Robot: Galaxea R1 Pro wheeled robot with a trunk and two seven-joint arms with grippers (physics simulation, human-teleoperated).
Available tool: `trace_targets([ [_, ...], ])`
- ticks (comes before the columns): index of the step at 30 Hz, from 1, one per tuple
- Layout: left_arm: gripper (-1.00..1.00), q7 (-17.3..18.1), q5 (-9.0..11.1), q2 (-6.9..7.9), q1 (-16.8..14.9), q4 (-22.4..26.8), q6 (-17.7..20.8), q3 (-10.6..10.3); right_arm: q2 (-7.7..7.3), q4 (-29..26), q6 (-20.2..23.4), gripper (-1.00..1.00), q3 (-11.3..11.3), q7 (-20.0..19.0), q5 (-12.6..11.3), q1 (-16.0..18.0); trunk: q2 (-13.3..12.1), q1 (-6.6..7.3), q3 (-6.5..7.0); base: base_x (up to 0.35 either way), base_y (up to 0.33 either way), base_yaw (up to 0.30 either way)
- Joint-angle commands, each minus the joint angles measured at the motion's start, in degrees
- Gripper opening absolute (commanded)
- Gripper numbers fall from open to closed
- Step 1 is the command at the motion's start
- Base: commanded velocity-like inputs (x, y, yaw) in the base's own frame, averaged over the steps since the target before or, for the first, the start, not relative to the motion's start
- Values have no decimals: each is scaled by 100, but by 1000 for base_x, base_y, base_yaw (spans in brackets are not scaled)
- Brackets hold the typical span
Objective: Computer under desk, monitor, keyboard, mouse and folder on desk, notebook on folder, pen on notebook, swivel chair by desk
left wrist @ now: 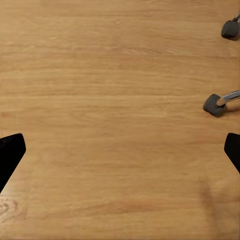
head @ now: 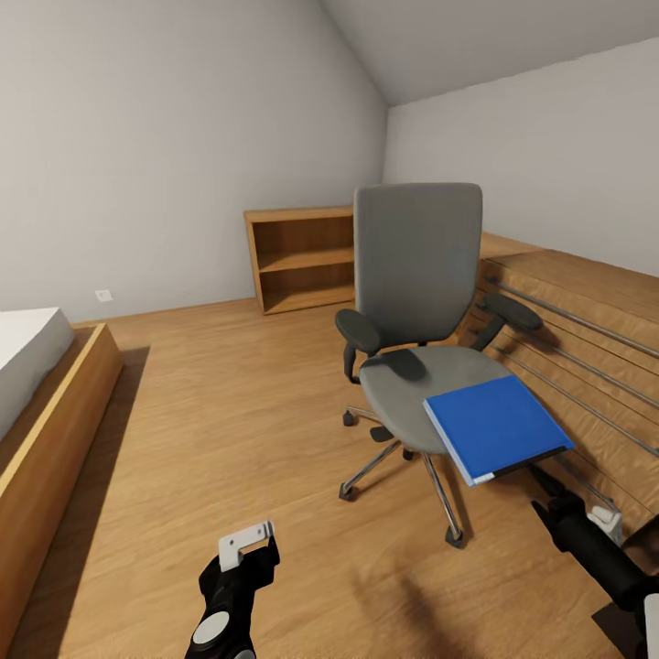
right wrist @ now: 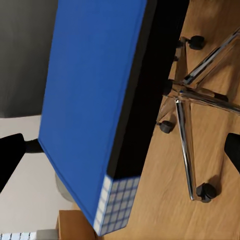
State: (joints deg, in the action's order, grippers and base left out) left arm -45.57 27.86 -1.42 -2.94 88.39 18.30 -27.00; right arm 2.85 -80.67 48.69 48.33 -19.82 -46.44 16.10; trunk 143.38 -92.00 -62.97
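Light wooden plank floor (head: 238,430) runs wall to wall. Open two-shelf wooden bookcase (head: 300,259) stands against the plain white back wall (head: 174,156), under a sloped white ceiling (head: 494,37). Well left of bookcase: wooden-framed bed with white mattress (head: 37,384). Right of bookcase: long low wooden chest with metal rails (head: 586,320).

The left arm (head: 229,595), nearer the bed (head: 37,403) than the right arm (head: 595,549), is matte black with a round pale-grey cap and a white angled bracket. The right arm is black too, with a white fitting; pincer fingertips (left wrist: 10,155) are plain black.
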Motion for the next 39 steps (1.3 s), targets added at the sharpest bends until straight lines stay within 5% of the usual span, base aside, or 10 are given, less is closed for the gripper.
trace_targets([
  [1,100,-35,26,1,-4,6,25,-7,-13,-2,39,100,16,-90,19,8,2,1,-5,0,0,0],
  [12,100,-38,25,-2,-4,-5,25,-7,-109,5,51,100,17,-666,12,8,8,-9,-94,0,0,0],
  [39,100,-24,21,1,-4,-85,29,-63,-127,7,68,100,10,-784,12,8,41,-74,-647,0,0,0],
])
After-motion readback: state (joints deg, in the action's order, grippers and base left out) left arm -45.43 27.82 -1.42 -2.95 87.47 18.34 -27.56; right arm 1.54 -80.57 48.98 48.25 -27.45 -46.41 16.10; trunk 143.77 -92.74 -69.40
